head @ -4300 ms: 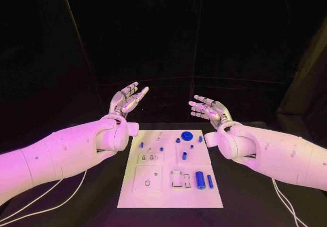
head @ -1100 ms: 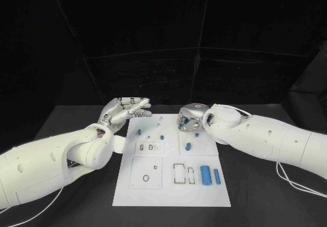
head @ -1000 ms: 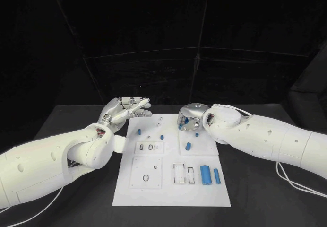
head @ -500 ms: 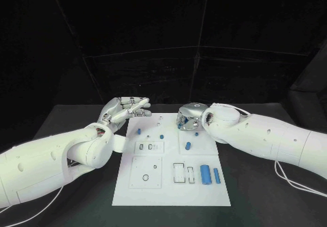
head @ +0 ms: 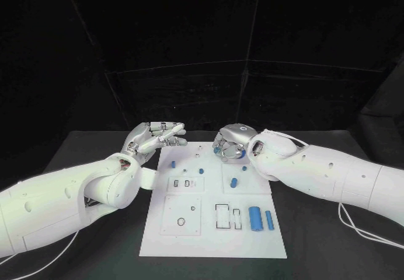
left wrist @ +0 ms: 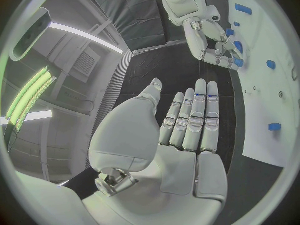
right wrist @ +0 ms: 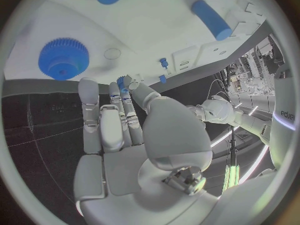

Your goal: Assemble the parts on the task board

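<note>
The white task board [head: 211,236] lies in the middle of the table. My right hand [head: 230,143] hangs over its far right corner and hides most of the blue gear there. In the right wrist view the hand [right wrist: 119,130] holds a small blue part between its thumb and fingers, and the gear [right wrist: 64,59] sits farther off on the board [right wrist: 156,30]. My left hand [head: 156,137] hovers off the board's far left corner, empty. Its fingers [left wrist: 190,120] lie side by side, the thumb apart.
Other blue parts lie on the board: a small peg [head: 171,164], a second peg [head: 201,171], a small ring [head: 244,168], an oblong piece [head: 232,182], a thick cylinder [head: 254,217] and a thin pin [head: 270,219]. Empty slots are cut into the board's near half.
Both hands came down from a raised, spread pose beyond the board. In the last second my right hand lifted slightly and shifted left above the gear. The left hand barely moved.
</note>
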Controlling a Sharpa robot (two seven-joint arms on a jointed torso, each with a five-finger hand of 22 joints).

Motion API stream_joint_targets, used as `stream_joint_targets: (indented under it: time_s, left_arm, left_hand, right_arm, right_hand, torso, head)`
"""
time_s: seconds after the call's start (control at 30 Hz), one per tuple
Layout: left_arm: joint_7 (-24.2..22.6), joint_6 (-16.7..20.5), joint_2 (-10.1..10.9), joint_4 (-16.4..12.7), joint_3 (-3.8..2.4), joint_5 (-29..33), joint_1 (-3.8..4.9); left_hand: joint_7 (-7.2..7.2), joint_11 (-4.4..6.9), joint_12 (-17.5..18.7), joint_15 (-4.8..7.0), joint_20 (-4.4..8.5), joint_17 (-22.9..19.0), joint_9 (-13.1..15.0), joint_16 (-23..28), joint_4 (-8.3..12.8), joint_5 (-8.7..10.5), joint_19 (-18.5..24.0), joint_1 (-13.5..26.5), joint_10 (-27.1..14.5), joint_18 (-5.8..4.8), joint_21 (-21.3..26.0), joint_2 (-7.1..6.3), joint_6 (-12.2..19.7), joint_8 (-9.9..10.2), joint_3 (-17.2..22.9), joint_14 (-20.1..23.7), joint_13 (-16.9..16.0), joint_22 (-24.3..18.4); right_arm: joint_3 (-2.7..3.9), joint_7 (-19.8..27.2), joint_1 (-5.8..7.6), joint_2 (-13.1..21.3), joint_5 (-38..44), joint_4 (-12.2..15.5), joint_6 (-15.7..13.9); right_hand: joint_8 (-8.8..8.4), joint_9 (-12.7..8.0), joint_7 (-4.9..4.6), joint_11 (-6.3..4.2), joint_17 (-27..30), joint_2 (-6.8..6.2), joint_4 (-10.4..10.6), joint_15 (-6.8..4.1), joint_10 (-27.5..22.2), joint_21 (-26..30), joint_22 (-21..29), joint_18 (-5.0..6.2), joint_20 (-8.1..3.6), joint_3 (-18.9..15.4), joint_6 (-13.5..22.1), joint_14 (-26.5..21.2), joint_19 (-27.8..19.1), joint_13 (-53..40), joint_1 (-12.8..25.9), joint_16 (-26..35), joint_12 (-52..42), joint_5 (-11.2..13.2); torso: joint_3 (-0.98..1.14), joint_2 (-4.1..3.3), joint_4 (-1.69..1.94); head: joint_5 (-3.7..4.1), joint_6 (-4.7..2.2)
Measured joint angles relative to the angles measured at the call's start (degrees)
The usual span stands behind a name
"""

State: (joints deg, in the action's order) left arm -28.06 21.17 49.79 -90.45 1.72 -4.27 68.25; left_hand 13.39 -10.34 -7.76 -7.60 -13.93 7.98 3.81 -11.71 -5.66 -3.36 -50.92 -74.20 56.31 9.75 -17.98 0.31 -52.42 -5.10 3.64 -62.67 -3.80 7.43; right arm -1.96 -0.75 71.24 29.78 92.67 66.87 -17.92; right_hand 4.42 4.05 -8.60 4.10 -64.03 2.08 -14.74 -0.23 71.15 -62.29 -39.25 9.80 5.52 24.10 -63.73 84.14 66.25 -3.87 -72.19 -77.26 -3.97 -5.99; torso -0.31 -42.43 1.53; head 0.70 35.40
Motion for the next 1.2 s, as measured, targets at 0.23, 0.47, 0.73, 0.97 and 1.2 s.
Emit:
stream_joint_targets:
  time_s: [0.23,0.47,0.73,0.97,1.2]
  left_arm:
    - [0.0,0.0,0.0,1.2,0.00,0.0,0.22]
    - [0.0,0.0,0.1,1.7,0.00,0.0,0.34]
    - [0.0,0.0,0.0,1.8,0.00,0.0,0.54]
    - [0.0,0.0,-0.1,1.8,0.00,0.0,0.71]
    - [0.0,0.0,-0.3,1.9,0.00,0.0,0.84]
  left_hand:
    - [0.00,0.00,0.0,0.00,0.00,0.1,0.0,0.2,0.2,0.00,0.0,-0.1,0.0,0.00,0.0,0.09,0.0,0.0,0.1,0.0,0.0,-0.1]
    - [0.00,0.00,0.0,0.00,0.00,0.0,0.0,0.2,0.2,0.00,0.0,-0.1,0.0,0.00,0.0,0.09,0.0,0.0,0.1,0.0,0.0,-0.1]
    - [0.00,0.00,0.0,0.00,0.00,0.1,0.0,0.2,0.4,0.00,0.0,-0.1,0.0,0.00,0.0,0.09,0.0,0.0,-0.1,0.0,0.0,0.0]
    - [0.00,0.00,0.0,0.00,0.00,0.1,0.0,0.2,0.4,0.00,0.0,-0.1,0.0,-0.01,0.0,0.09,0.0,0.0,-0.1,0.0,0.0,0.0]
    - [0.00,0.00,0.0,0.00,0.00,0.1,0.0,0.2,0.4,0.00,0.0,-0.1,0.0,0.00,0.0,0.09,0.0,0.0,-0.1,0.0,0.0,0.0]
  right_arm:
    - [0.01,-0.3,0.01,-2.9,-1.4,-2.8,-2.2]
    - [0.01,-0.5,0.01,-6.4,-2.3,-6.3,-3.2]
    - [0.02,-0.7,0.10,-8.7,-2.8,-9.5,-3.4]
    - [0.03,-0.7,0.34,-10.2,-2.9,-11.7,-3.1]
    - [0.02,-0.6,0.39,-11.7,-3.0,-13.2,-2.3]
  right_hand:
    - [-0.13,0.0,-0.01,0.00,0.0,-0.58,0.3,0.00,0.0,0.0,-0.1,0.00,0.00,0.3,0.0,0.0,0.0,0.1,0.6,0.0,0.0,0.0]
    - [-0.44,-0.1,-0.04,0.22,0.0,-0.58,0.6,0.00,-0.2,-0.3,-0.1,0.00,0.00,0.6,0.0,0.0,0.0,0.1,0.6,-0.3,0.2,0.0]
    - [-0.65,-0.2,-0.03,0.42,-0.2,-0.81,0.9,0.00,-0.4,-0.3,-0.2,0.00,0.00,0.9,0.1,0.0,0.0,0.2,0.8,-0.3,0.2,0.0]
    - [-0.67,-0.3,-0.23,0.63,-0.2,-0.81,1.0,0.01,-0.6,-0.5,-0.4,0.00,0.00,1.0,0.3,0.0,0.0,0.2,0.8,-0.5,0.2,0.0]
    - [-0.83,-0.3,-0.22,0.63,-0.2,-1.11,1.2,0.01,-0.6,-0.5,-0.4,0.00,0.22,1.2,0.3,0.0,-0.2,0.2,1.1,-0.5,0.2,0.0]
  torso:
    - [0.01,-0.09,0.08]
    - [0.01,-0.20,0.11]
    - [-0.01,-0.34,0.11]
    - [-0.06,-0.43,0.11]
    - [-0.05,-0.54,0.12]
  head:
    - [-0.28,-0.16]
    - [-0.51,-0.09]
    - [-0.90,0.15]
    - [-1.04,0.32]
    - [-1.17,0.45]
